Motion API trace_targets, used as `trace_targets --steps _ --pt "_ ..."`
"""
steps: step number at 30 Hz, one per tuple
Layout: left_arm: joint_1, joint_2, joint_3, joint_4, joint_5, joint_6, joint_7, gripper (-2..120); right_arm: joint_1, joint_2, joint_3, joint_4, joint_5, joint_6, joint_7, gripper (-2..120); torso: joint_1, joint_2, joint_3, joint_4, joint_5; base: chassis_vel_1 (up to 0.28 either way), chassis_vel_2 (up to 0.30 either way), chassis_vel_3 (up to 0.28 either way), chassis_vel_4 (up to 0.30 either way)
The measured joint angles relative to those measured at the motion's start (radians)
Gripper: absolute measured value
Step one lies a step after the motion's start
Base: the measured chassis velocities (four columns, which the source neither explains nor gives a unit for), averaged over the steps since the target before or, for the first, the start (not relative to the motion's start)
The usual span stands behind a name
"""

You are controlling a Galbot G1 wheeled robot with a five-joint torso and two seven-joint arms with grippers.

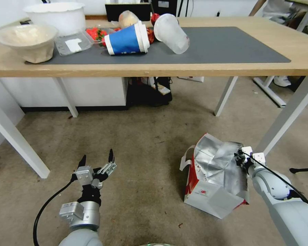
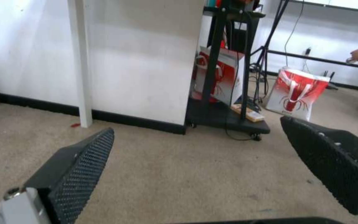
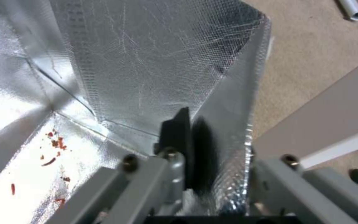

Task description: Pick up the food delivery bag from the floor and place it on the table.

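Note:
The food delivery bag [image 1: 212, 184] stands tilted on the floor [image 1: 137, 136] at the right, its mouth open and its silver foil lining showing. My right gripper [image 1: 239, 158] is at the bag's right rim, shut on the food delivery bag. In the right wrist view one black finger [image 3: 179, 133] lies inside against the foil wall [image 3: 146, 62], and the other finger is hidden behind that wall. My left gripper [image 1: 96, 158] hovers low over bare floor to the left, open with nothing between its fingers [image 2: 84, 161]. The table [image 1: 229, 70] with its grey mat [image 1: 229, 44] runs across the top.
On the table's left half lie a blue paper cup [image 1: 126, 39], a clear plastic cup [image 1: 171, 32], two white bowls [image 1: 27, 39] and a strawberry tray [image 1: 95, 34]. A white table leg [image 1: 287, 116] slants close beside the bag. A black cart [image 1: 150, 90] sits under the table.

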Motion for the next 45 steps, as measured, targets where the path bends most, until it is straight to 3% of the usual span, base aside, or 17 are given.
trace_targets --steps 1,10,16,18,20,22,23,25,36,45 --pt "-0.001 0.000 0.000 0.000 0.000 0.000 0.000 100 -0.001 0.000 0.000 0.003 0.000 0.001 -0.001 1 0.000 0.000 0.000 0.0000 0.0000 0.000 0.000 0.000 0.000" --pt "-0.003 0.001 0.000 0.000 -0.003 0.000 -0.001 100 -0.013 -0.009 0.007 -0.001 0.023 0.101 -0.051 0 0.000 0.000 0.000 0.0000 0.0000 0.000 0.000 0.000 0.000" --pt "0.001 0.002 0.000 -0.009 -0.010 0.004 0.016 100 -0.055 -0.049 0.058 0.005 0.045 0.312 -0.268 0 0.000 0.000 0.000 0.0000 0.0001 0.000 0.000 0.000 0.000" --pt "0.000 0.003 0.000 -0.010 -0.014 0.007 0.019 100 -0.067 -0.078 0.075 0.001 0.116 0.429 -0.411 0 0.000 0.000 0.000 -0.0002 0.0000 0.000 0.000 0.000 0.000" --pt "-0.001 0.003 0.000 -0.010 -0.016 0.007 0.020 100 -0.068 -0.085 0.077 -0.001 0.134 0.463 -0.445 0 0.000 0.000 0.000 -0.0002 0.0000 0.000 0.000 0.000 0.000" --pt "-0.005 0.003 -0.001 -0.010 -0.024 0.004 0.026 100 -0.066 -0.101 0.082 -0.003 0.200 0.566 -0.564 0 0.000 0.000 0.000 -0.0001 0.0000 0.000 0.000 0.000 0.000" --pt "-0.005 0.003 -0.001 -0.010 -0.024 0.004 0.026 100 -0.066 -0.101 0.082 -0.003 0.200 0.566 -0.564 0 0.000 0.000 0.000 -0.0001 0.0000 0.000 0.000 0.000 0.000" --pt "-0.007 0.004 -0.003 -0.010 -0.029 0.002 0.031 100 -0.056 -0.111 0.082 0.006 0.258 0.630 -0.661 0 0.000 0.000 0.000 0.0001 0.0000 0.000 0.000 0.000 0.000" --pt "-0.010 0.004 -0.020 -0.023 -0.054 -0.003 0.030 100 -0.038 -0.160 0.073 0.028 0.398 0.675 -0.983 0 0.000 0.000 0.000 0.0000 0.0000 0.000 0.000 0.000 0.000" --pt "-0.008 -0.003 -0.035 -0.036 -0.061 0.013 0.039 100 -0.048 -0.214 0.078 0.081 0.567 0.564 -1.210 0 0.000 0.000 0.000 0.0000 0.0000 0.000 0.000 0.000 0.000"
